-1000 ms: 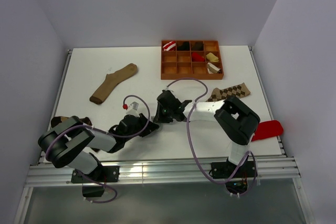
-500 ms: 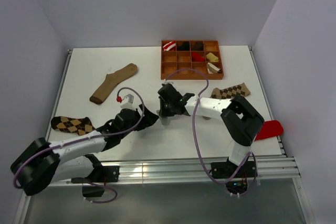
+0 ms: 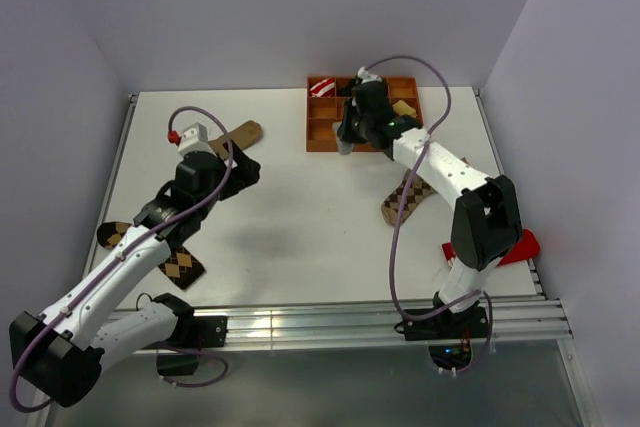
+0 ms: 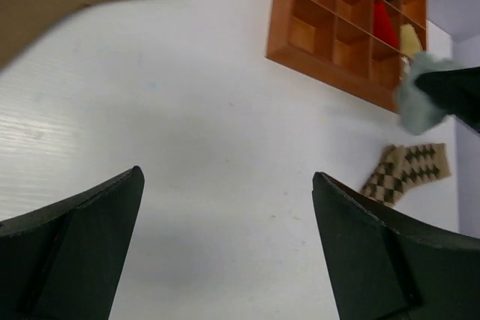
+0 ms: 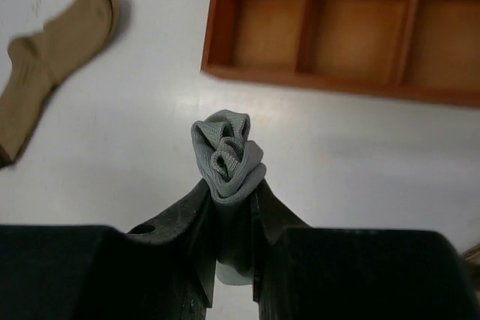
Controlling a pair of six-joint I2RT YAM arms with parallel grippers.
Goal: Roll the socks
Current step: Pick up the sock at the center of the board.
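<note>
Grey sock (image 5: 227, 157) was rolled into a tight bundle and pinched in my right hand (image 5: 231, 194), both fingers clamped on its lower half and the roll poking up past the tips. It hung over the counter (image 3: 290, 237) just in front of the near wall of the orange tray (image 5: 300, 80), not yet over any compartment. The near-row compartments I could see in the right wrist view were bare. Some back ones held rolled socks, too small to sort out.

My left hand (image 4: 225, 215) was spread wide with nothing between the fingers. It sat above the left-middle of the counter, close to the long tan sock (image 3: 247, 133), which was still to be rolled.

Lighter diamond sock (image 3: 412, 195) lay flat and unrolled toward the right edge, in front of the tray and well apart from it. Darker diamond sock (image 3: 183, 265) lay flat near the left edge toward the near corner, partly under my left arm.

My call: several socks rolled and in the tray, the grey one rolled too, and its drop into the tray pending, if that's where it goes. Both diamond socks hadn't been started. More than half done. The open left hand looked best placed for the tan one.
</note>
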